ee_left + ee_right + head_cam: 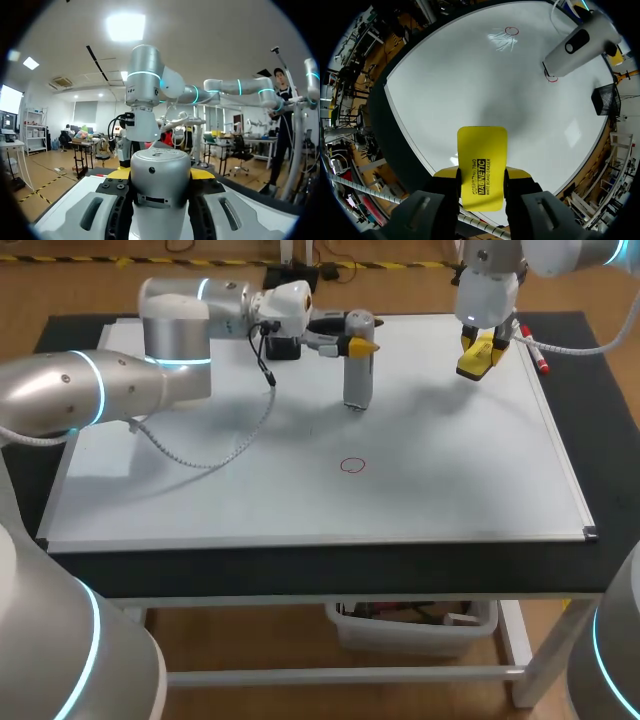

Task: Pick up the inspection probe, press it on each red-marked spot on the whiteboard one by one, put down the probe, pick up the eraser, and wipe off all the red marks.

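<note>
The silver cylindrical probe (358, 365) stands upright with its lower end on the whiteboard (200, 500), and my left gripper (355, 343) is shut on its upper part. In the left wrist view the probe (160, 185) fills the gap between the fingers of the left gripper (160, 175). In the right wrist view the probe's (577, 45) tip rests at a small red mark (551, 78). A second red circle (352, 465) lies nearer the board's front. My right gripper (480, 358) hovers over the far right of the board, shut on the yellow eraser (482, 167).
A red marker (535, 352) lies at the board's far right edge. A black holder (283, 345) sits on the board behind my left gripper. The left arm's cable (215, 455) droops onto the board's left half.
</note>
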Robot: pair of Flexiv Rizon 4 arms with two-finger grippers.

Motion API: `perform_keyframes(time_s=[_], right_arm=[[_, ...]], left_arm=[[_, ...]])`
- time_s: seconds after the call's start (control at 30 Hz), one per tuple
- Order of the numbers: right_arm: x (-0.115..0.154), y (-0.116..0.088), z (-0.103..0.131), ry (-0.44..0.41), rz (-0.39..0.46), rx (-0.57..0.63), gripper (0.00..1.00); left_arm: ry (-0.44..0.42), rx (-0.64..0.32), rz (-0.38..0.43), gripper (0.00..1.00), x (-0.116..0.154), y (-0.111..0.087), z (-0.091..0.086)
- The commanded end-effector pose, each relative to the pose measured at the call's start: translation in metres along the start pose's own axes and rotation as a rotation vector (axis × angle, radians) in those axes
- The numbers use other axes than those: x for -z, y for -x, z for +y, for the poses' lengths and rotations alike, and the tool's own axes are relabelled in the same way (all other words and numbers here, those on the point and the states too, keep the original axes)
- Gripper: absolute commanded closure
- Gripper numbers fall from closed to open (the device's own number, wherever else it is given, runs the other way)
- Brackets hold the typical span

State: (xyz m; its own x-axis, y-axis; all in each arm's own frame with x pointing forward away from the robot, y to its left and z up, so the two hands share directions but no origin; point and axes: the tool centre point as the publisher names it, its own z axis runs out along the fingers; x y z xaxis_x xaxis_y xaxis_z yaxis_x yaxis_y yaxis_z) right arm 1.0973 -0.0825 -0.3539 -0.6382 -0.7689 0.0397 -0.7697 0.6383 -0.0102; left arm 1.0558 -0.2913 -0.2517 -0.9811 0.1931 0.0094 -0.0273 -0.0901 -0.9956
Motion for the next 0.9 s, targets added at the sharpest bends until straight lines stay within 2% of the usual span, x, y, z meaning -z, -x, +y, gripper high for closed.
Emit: perform_keyframes(time_s=[0.03, 0.5, 0.9], right_arm=[[0.0013, 0.0003, -0.0013, 0.0, 0.004, 0.002, 1.0], [0.0013, 0.0003, -0.0013, 0.0, 0.004, 0.002, 1.0], [0.0013, 0.0003, -0.0013, 0.0, 0.004, 0.002, 1.0]], left_arm=[[-0.01, 0.004, 0.026, 1.0, -0.002, 0.0095, 0.0058], [-0.006, 0.026, 0.03, 1.0, -0.0015, 0.0134, 0.0142], [-0.004, 0.025, 0.029, 1.0, -0.0001, 0.0128, 0.014]])
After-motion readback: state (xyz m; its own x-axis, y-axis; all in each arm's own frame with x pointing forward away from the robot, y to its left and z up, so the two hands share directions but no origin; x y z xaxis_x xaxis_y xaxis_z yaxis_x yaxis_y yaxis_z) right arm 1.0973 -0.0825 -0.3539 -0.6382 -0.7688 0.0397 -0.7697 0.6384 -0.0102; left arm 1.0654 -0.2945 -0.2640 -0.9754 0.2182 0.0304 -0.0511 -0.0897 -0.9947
